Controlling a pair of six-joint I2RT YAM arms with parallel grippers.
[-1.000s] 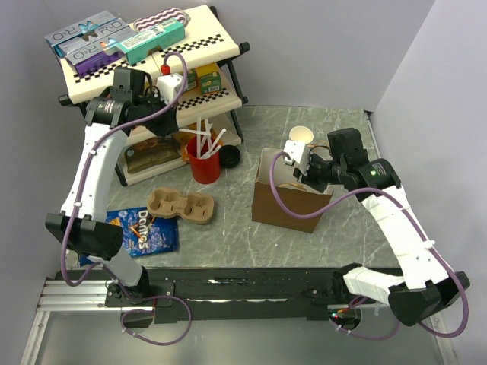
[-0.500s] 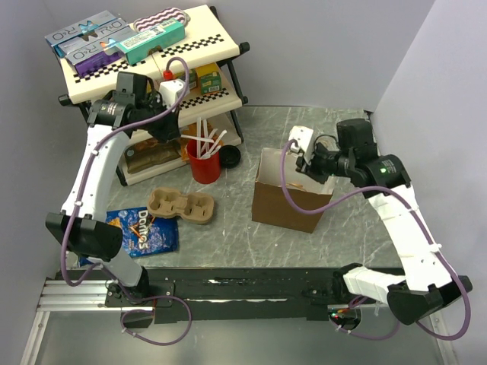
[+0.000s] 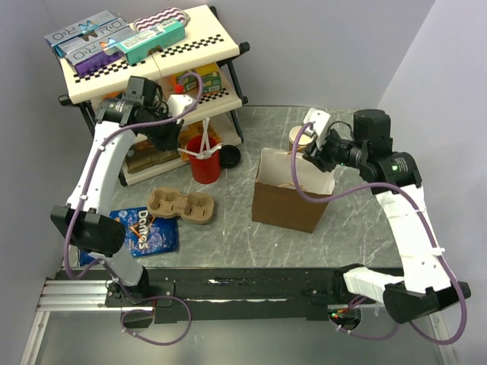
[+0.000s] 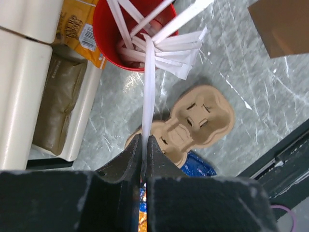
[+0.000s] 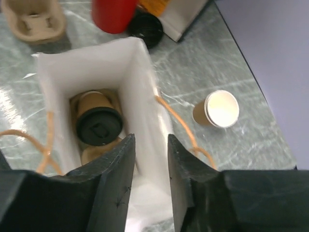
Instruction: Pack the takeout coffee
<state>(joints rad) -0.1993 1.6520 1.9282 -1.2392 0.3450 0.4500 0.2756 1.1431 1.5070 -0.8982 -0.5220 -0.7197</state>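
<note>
The takeout coffee, a tan cup with a black lid, stands inside the brown paper bag, against the white inner wall. My right gripper is open and empty above the bag's right wall, apart from the cup; it also shows in the top view. My left gripper is shut on a white stick that reaches up out of the red cup. In the top view the left gripper sits just left of the red cup.
A lidless tan cup stands on the table behind the bag. A moulded cup carrier and a blue Doritos bag lie front left. A loose black lid lies by the red cup. A shelf cart fills the back left.
My right gripper has lifted out of the bag and drawn back to the right, empty, with the coffee left inside. My left gripper moved down toward the red cup, still closed on a stick.
</note>
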